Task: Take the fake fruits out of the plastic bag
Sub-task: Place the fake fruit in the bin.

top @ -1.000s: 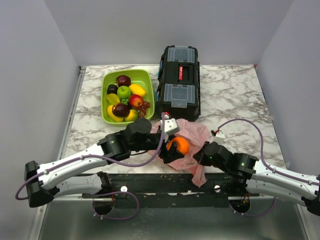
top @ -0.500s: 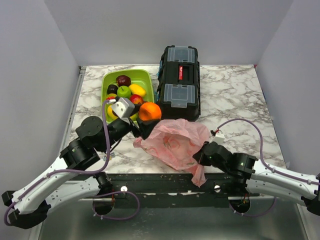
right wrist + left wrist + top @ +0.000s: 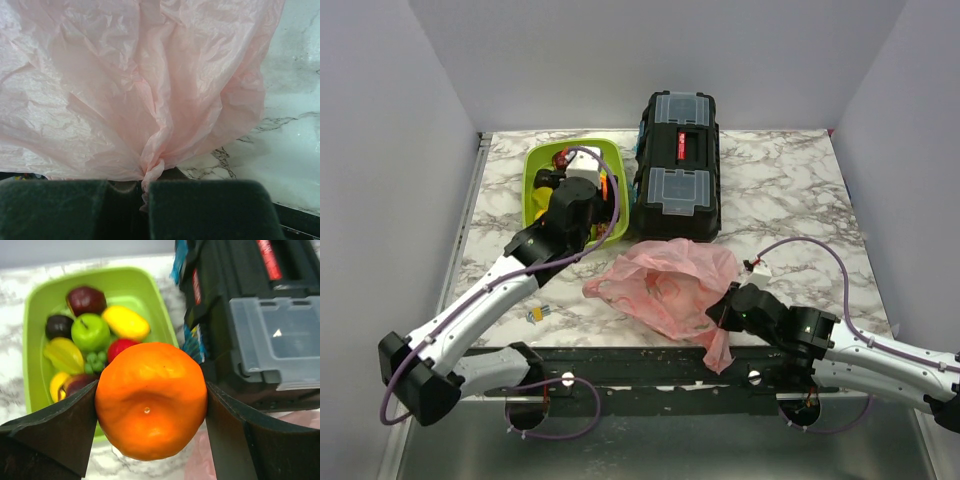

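Marble, white veined with grey, topped the table (image 3: 790, 190) that carried everything we saw, with plain pale walls round it. We found the orange (image 3: 150, 400) out of the bag, grasped by the left claw (image 3: 151, 390), one dark finger pressed against each side of it. It hung over the near right part of the tray (image 3: 535, 160), close beside the toolbox (image 3: 680, 165). The bag (image 3: 670, 280), thin, pink and crumpled, lay on the table just in front of the toolbox, one corner drooping over the near edge. The right claw (image 3: 142, 187) was clenched on a bunched twist of that corner. We could not tell whether any fruit lay inside the bag.

Of writing we got little: a red strip (image 3: 270, 260) on the toolbox lid and a blue label (image 3: 192, 347) on its side both bore marks, too blurred for us to read.

Round about, the lime-green tray held a maroon apple (image 3: 86, 300), a green apple (image 3: 90, 332), a yellow oval fruit (image 3: 126, 322), a yellow-green fruit (image 3: 64, 354), small green grapes (image 3: 95, 360) and a red fruit (image 3: 122, 347). The black toolbox, with clear lid compartments, stood just right of the tray. From above, the left arm (image 3: 490, 295) reached across the tray and hid much of it. A small yellow and blue thing (image 3: 540, 313), which we could not make out, lay on the table near that arm.
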